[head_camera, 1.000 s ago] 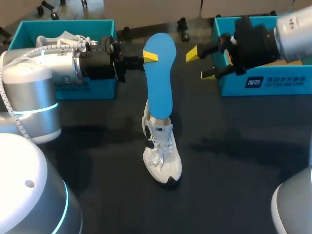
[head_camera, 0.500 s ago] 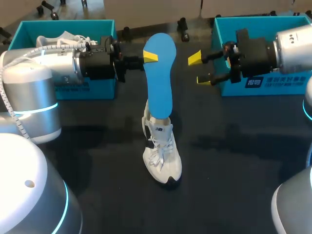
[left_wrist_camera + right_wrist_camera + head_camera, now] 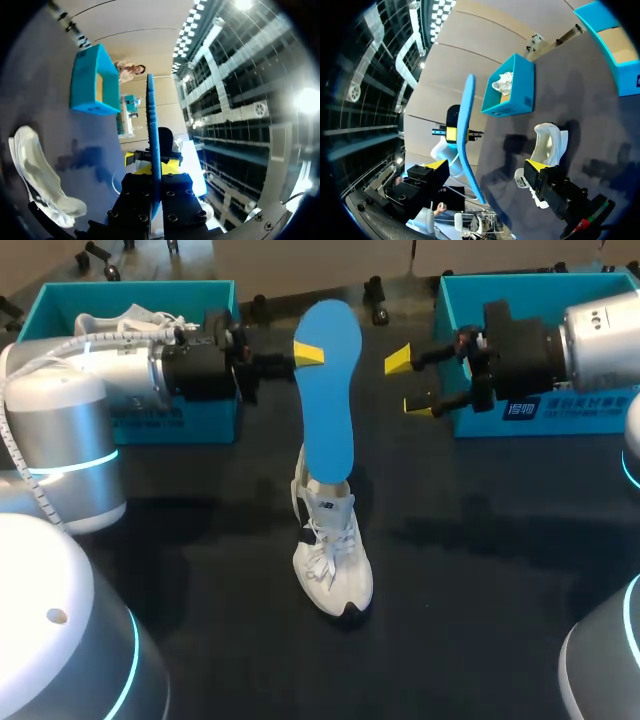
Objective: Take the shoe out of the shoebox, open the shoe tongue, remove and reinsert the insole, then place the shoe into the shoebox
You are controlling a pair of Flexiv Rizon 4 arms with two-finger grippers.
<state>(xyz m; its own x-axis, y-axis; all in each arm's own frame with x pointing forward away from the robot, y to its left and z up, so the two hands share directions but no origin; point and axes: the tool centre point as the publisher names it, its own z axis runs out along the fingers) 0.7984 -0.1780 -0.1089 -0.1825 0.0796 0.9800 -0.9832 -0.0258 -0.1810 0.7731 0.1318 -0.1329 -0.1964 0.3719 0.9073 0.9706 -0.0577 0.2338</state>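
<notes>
Left fingers (image 3: 308, 357) pinching insole (image 3: 328, 400), right fingers (image 3: 398, 360) apart

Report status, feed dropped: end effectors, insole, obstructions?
Left end effector shut on flat blue insole, level, near end above white laced sneaker. Right end effector open, beside insole, not touching. Nothing between them.

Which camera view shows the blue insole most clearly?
The head view: the blue insole faces the camera, held level in the air, clear of the white shoe. The left wrist view shows only its thin edge; the right wrist view shows it obliquely.
</notes>
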